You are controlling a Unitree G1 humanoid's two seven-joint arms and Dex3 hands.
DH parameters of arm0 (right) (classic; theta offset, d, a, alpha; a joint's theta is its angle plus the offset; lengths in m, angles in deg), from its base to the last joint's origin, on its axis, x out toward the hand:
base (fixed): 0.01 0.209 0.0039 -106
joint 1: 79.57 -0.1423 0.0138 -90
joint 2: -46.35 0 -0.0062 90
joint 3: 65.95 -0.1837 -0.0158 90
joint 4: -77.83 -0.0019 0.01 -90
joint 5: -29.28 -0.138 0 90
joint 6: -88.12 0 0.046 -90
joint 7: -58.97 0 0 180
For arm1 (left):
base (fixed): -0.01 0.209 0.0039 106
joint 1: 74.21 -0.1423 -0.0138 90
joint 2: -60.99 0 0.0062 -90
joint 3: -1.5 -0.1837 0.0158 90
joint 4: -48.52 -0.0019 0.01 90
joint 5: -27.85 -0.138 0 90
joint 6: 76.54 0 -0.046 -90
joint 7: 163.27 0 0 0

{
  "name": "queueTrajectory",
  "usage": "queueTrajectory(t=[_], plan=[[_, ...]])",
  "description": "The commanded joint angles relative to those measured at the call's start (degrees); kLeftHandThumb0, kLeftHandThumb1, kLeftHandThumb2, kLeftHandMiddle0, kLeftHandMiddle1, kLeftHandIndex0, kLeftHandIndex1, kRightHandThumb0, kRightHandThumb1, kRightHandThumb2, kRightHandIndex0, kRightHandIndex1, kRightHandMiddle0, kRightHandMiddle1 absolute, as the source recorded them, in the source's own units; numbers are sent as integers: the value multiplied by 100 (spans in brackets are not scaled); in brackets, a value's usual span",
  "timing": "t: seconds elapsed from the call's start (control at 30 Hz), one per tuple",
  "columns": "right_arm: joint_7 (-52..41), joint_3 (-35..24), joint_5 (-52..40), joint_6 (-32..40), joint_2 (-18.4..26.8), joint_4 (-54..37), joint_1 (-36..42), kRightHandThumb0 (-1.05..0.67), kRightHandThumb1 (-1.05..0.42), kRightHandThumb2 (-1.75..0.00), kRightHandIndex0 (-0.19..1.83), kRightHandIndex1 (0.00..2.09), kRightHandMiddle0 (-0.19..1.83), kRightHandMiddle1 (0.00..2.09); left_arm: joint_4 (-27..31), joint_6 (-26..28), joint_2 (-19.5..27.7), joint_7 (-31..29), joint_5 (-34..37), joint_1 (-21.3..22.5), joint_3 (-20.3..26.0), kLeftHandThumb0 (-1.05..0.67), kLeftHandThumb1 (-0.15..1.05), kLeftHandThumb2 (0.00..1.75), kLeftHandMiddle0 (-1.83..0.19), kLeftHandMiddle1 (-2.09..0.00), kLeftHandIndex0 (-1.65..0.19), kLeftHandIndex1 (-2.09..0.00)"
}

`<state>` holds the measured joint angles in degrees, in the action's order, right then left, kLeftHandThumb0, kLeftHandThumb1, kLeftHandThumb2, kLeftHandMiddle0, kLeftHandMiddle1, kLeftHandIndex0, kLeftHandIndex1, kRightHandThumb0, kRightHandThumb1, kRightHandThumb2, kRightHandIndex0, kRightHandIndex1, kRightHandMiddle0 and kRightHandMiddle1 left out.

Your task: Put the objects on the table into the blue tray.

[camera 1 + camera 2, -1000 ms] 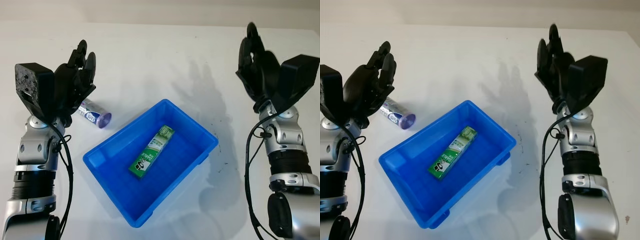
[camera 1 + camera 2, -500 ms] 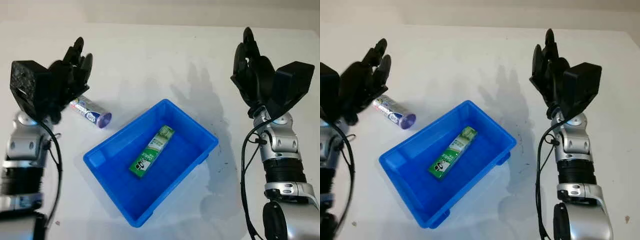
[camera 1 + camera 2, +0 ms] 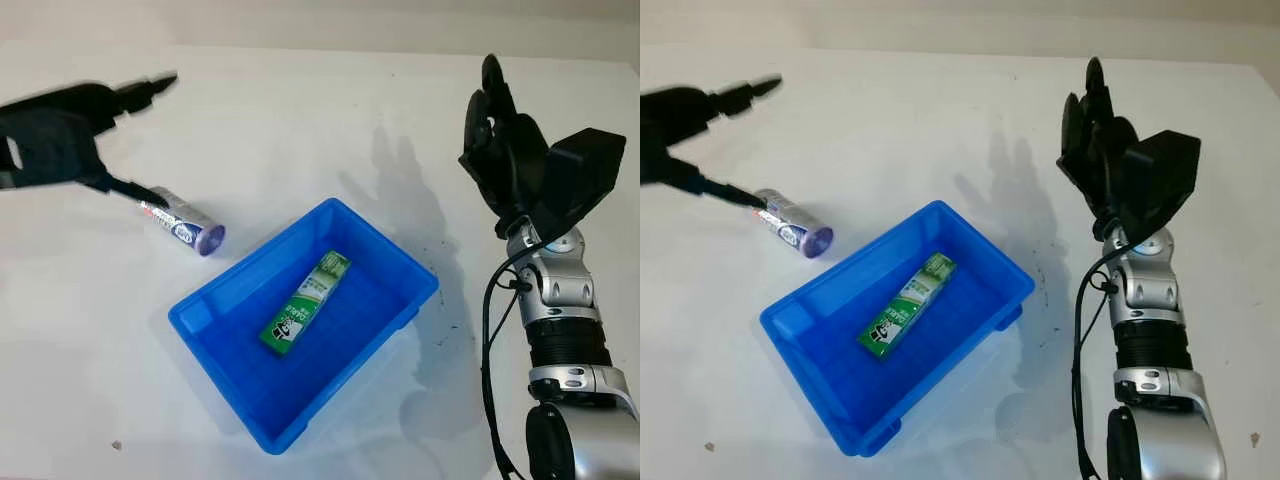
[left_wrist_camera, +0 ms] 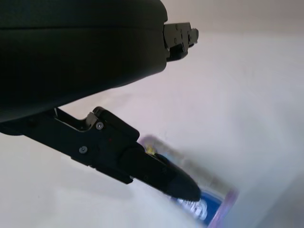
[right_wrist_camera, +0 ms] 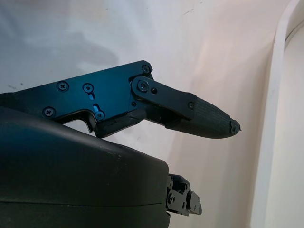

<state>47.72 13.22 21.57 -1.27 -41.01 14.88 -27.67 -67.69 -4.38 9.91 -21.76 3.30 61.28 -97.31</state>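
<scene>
We see the green box (image 3: 305, 304) lying inside the blue tray (image 3: 400, 265); the small tube (image 3: 184, 222) lies on the table (image 3: 300, 120) just left of it; our left hand (image 3: 75, 130) hangs open above the tube; our right hand (image 3: 505, 150) is open, up at the right.
</scene>
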Motion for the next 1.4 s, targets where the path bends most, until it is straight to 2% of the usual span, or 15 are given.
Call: queueTrajectory(t=[0.0, 0.23, 0.37, 0.6, 0.63, 0.67, 0.7, 0.77, 0.8, 0.83, 0.9, 1.07, 1.13, 1.23, 1.37], plan=[[6, -20, -11, -87, -6, -4, -77, -72, -105, -76, -19, 0, -19, 0, -104, -159, 87, 56, -103, 16, -72, -59, 82, 5, 9, -8, 8, -8], [21, -1, 67, -75, 52, -90, -5, -69, -105, -77, -19, 0, -19, 0, -512, -883, 114, 425, -722, -58, -406, -50, 85, 6, -1, -8, 1, -9], [9, -36, 26, -49, 34, -148, 23, -69, -105, -77, -19, 0, -19, 0, -657, -1012, -12, 687, -966, -191, -539, -45, 85, 6, -7, -9, -5, -10], [29, -46, 3, -38, 11, -163, 30, -68, -105, -77, -19, 0, -19, 0, -1399, -1697, -161, 2264, -1758, -278, -928, -40, 88, 7, -45, -18, -40, -22], [35, -50, -4, -10, 11, -200, 39, -68, -105, -77, -19, 0, -19, 0, -1514, -1832, -161, 2501, -1878, -259, -987, -40, 90, 6, -46, -32, -44, -29], [43, -51, -7, 0, 10, -216, 42, -69, -105, -76, -19, 0, -19, 0, -1614, -1939, -155, 2673, -1992, -231, -1053, -40, 92, 6, -26, -102, -45, -47], [50, -54, -10, 7, 11, -227, 46, -69, -105, -76, -19, 0, -19, 0, -1709, -2037, -146, 2834, -2109, -199, -1122, -42, 97, 6, -11, -165, -36, -92], [43, -60, -37, 45, 13, -246, 46, -68, -105, -77, -19, 0, -19, 0, -1810, -2131, -106, 3222, -2456, -145, -1302, -45, 102, 7, -13, -198, -24, -145], [46, -56, -34, 61, 20, -253, 49, -68, -105, -77, -19, 0, -19, 0, -1851, -2151, -94, 3429, -2636, -120, -1392, -48, 104, 14, -17, -205, -16, -177], [36, -51, -30, 60, 27, -236, 48, -68, -105, -77, -19, 0, -19, 0, -1866, -2133, -85, 3567, -2799, -96, -1477, -50, 104, 18, -19, -207, -14, -193], [28, -33, -8, 70, 37, -225, 51, -68, -105, -76, -19, 0, -19, 0, -1932, -2106, -99, 3800, -2995, -74, -1581, -54, 105, 35, -25, -209, -17, -206], [25, 2, 39, 56, 32, -201, 47, -67, -105, -76, -19, 0, -19, 0, -2208, -2129, -132, 4713, -3203, -80, -1686, -57, 105, 55, -45, -209, -21, -209], [23, 7, 51, 44, 35, -199, 51, -68, -105, -76, -19, 0, -19, 0, -2253, -2115, -140, 4767, -3075, -60, -1628, -57, 105, 61, -57, -209, -20, -209], [20, 14, 57, 66, 47, -205, 54, -68, -105, -76, -19, 0, -19, 0, -2118, -1974, -128, 4882, -2895, -52, -1478, -55, 105, 57, -62, -209, -20, -209], [3, 5, 33, 52, 32, -182, 48, -67, -105, -75, -19, 0, -19, 0, -1935, -1954, -186, 5452, -2506, -2, -1156, -52, 105, 53, -64, -209, -21, -209]])
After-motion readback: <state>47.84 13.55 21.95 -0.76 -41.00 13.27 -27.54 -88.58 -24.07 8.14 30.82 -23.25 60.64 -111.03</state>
